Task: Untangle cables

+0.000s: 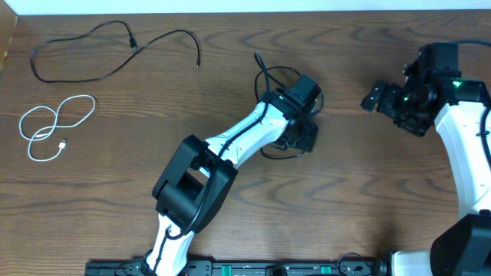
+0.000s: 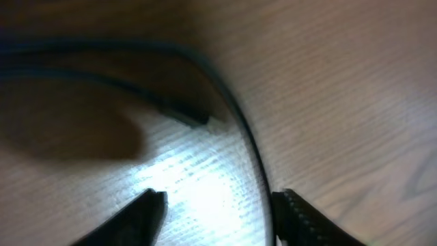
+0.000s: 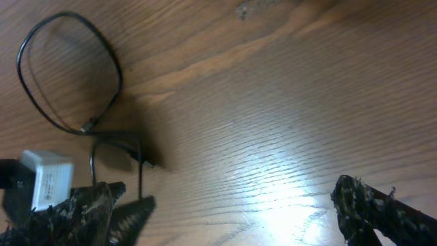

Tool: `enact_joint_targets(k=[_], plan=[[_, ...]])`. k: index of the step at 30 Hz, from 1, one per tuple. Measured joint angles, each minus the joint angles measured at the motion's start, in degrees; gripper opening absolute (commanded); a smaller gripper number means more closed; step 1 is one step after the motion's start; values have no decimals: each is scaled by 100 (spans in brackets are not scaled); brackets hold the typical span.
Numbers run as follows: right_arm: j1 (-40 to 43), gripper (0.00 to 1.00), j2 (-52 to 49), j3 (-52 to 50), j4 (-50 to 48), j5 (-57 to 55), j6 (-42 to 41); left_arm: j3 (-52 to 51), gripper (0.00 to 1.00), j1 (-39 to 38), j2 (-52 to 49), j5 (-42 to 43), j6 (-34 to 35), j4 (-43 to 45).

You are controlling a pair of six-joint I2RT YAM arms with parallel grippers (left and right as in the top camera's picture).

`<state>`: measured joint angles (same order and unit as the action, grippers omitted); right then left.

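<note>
- Two fingers of the left gripper [image 2: 218, 199] stand apart, a black cable [image 2: 247, 133] running close beside one (view blurred)
- Right gripper [image 3: 235, 195] spread wide, gripping nothing

The whole table [image 1: 345, 192] is being viewed straight down from high above by the overhead camera. The wood is being looked at from very near by the left wrist camera, and from farther off by the right wrist one. The central black cable [image 1: 259, 63] [image 2: 249, 137] [image 3: 120, 76] is being shared by all three.
</note>
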<state>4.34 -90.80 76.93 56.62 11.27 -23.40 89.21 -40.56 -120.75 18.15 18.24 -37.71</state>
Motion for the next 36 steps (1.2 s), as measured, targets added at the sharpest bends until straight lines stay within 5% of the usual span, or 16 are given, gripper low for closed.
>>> enact_joint_targets(k=[3,13,27,36], plan=[[59,99,0,0,46,-24,0,0,8,66,0,-13,-4,33],[68,99,0,0,87,-37,0,2,8,297,275,68,120,-149],[-177,99,0,-31,216,7,94,240,7,295,3766,439,136,1381],[-660,99,0,-52,-11,459,608,245,7,295,4374,-2,251,1381]])
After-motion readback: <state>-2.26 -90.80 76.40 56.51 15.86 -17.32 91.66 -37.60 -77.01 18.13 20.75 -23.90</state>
